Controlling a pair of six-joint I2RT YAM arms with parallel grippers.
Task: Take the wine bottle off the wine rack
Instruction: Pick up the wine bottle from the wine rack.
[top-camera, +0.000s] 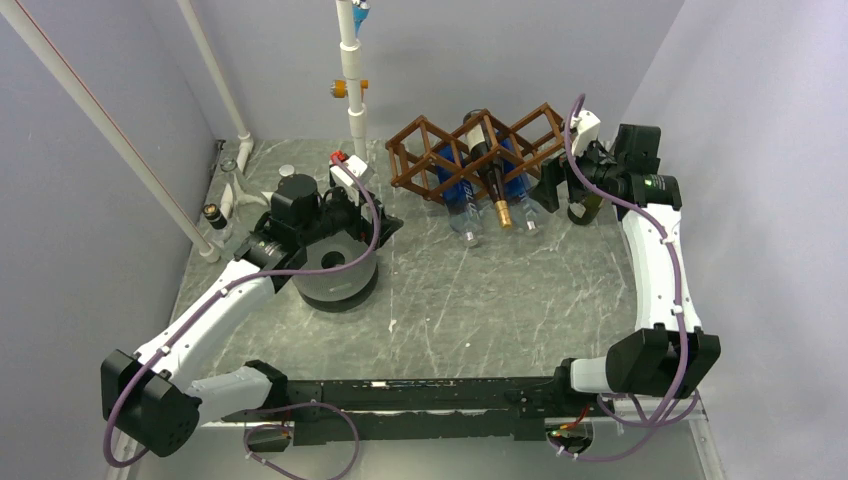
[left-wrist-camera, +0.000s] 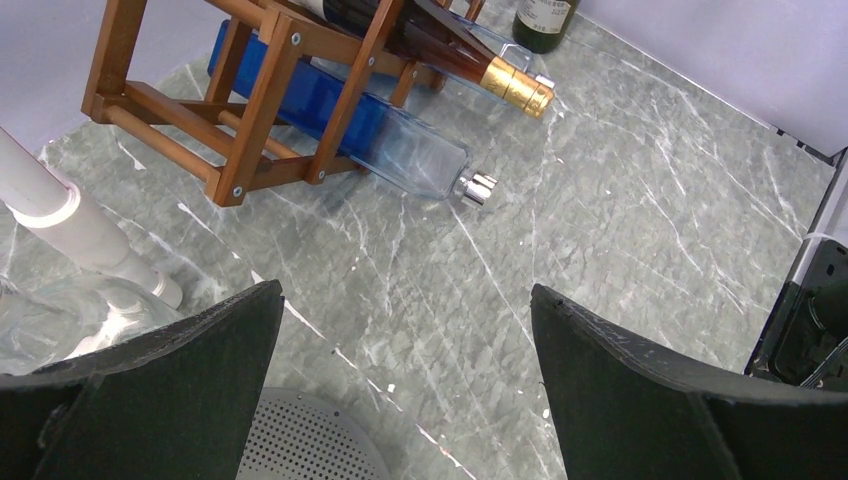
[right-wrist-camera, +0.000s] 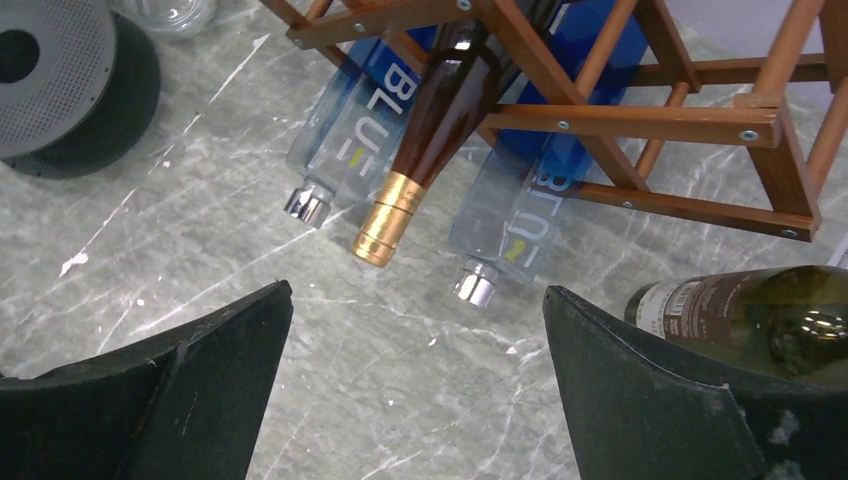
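Note:
The brown wooden wine rack (top-camera: 475, 148) stands at the back of the table. A dark wine bottle (top-camera: 492, 180) with a gold foil neck lies in a middle cell, neck toward the front. It shows in the left wrist view as the wine bottle (left-wrist-camera: 505, 82) and in the right wrist view as the wine bottle (right-wrist-camera: 430, 130). My right gripper (top-camera: 552, 192) hangs open just right of the rack, and the right gripper (right-wrist-camera: 416, 290) holds nothing over bare table. My left gripper (top-camera: 380, 228) is open to the rack's front left, and the left gripper (left-wrist-camera: 405, 290) is empty.
Two blue-and-clear bottles (right-wrist-camera: 345, 135) (right-wrist-camera: 515, 205) lie in the rack on either side of the wine bottle. A green bottle (right-wrist-camera: 765, 320) stands on the table close by my right finger. A round perforated grey disc (top-camera: 335, 270) sits under my left wrist. White pipes (top-camera: 352, 80) rise at the back.

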